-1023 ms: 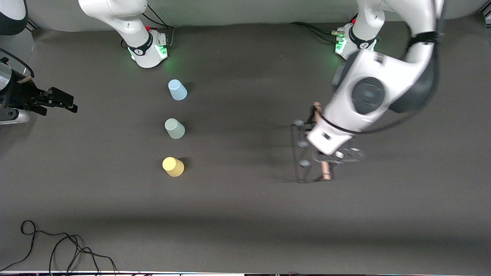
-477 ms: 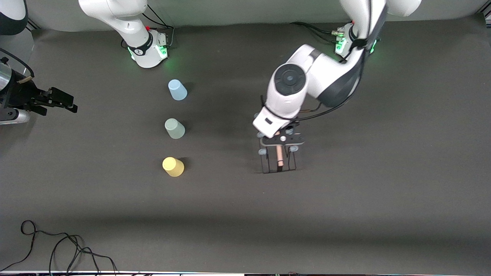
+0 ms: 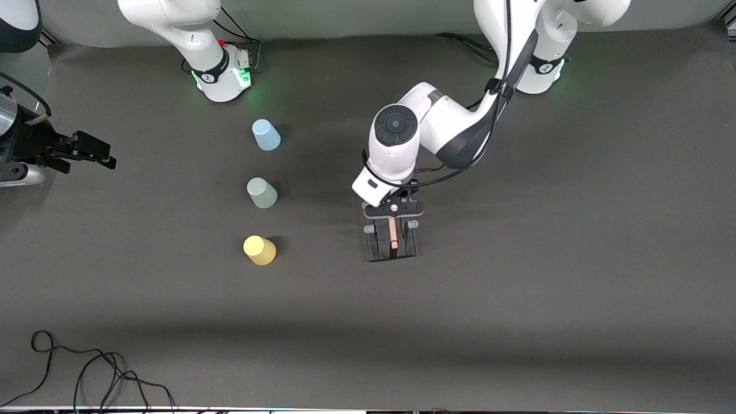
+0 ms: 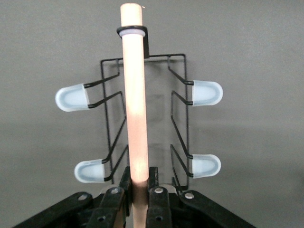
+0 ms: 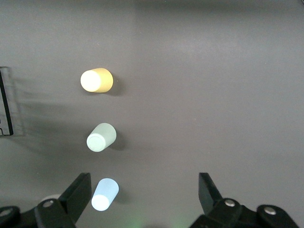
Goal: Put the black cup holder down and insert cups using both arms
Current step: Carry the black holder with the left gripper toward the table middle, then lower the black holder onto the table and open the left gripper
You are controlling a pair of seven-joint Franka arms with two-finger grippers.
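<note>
The left gripper (image 3: 393, 210) is clamped on the rod (image 4: 134, 99) of the holder (image 3: 391, 241) at mid-table. The right gripper (image 5: 142, 192), jaws wide and empty, waits above the blue (image 3: 265, 134), grey-green (image 3: 262, 192) and yellow (image 3: 259, 250) cups, lined up toward the right arm's end.

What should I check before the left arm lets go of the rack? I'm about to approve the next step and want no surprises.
1. Left gripper shut on the wooden rod of the black cup holder: ok.
2. Holder resting flat on the table mat: cannot tell.
3. Holder apart from the cups, toward the left arm's end of the table from them: ok.
4. Light blue cup, grey-green cup and yellow cup standing upside down in a row: ok.
5. Right gripper open, waiting above the cups: ok.
</note>
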